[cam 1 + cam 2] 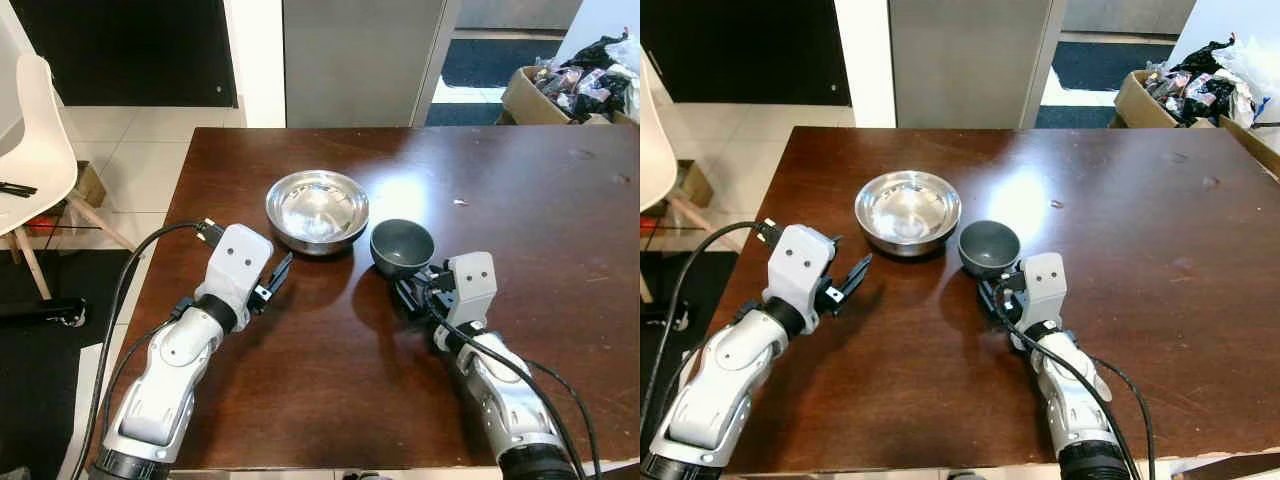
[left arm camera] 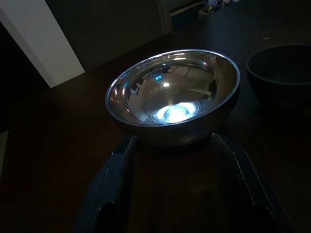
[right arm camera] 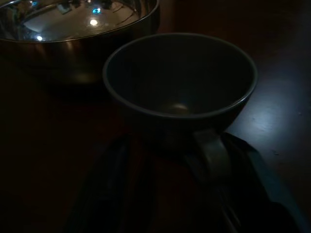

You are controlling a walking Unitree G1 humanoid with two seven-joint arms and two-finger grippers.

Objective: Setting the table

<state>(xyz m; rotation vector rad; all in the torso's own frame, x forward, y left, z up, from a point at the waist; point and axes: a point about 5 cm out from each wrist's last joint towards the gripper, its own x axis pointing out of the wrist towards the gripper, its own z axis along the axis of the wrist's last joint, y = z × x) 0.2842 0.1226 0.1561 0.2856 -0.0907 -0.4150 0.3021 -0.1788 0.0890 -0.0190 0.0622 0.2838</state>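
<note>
Nearest the robot, both silver arms reach forward over the dark brown wooden table [image 1: 330, 390]. The left gripper [image 1: 277, 281] hovers low over the tabletop, its two black fingers spread apart and aimed toward the steel bowl [image 1: 317, 209]; in the left wrist view the fingers [image 2: 114, 179] stand wide on either side of the bowl's near wall, close to it, though whether they touch it cannot be told. The right gripper [image 1: 998, 293] sits just on the near side of the dark grey cup [image 1: 989, 247], and in the right wrist view its fingers [image 3: 109, 189] are parted around the cup's handle [image 3: 210, 154], which points back toward the wrist; contact with the handle cannot be told in the dim picture. The cup stands upright on the table, mouth up, with its handle-to-rim axis running along the line of the right forearm. Just beyond and to the robot's left of the cup, the steel bowl also rests upright, round and shallow, near the cup with a narrow gap showing between them in the head views. Farther off, past the table's far edge, stand a grey cabinet front [image 1: 360, 60] and a white pillar [image 1: 255, 60]; a white chair [image 1: 35, 150] is off to the left on the tiled floor, and a cardboard box [image 1: 545, 95] of dark items sits at the far right.
</note>
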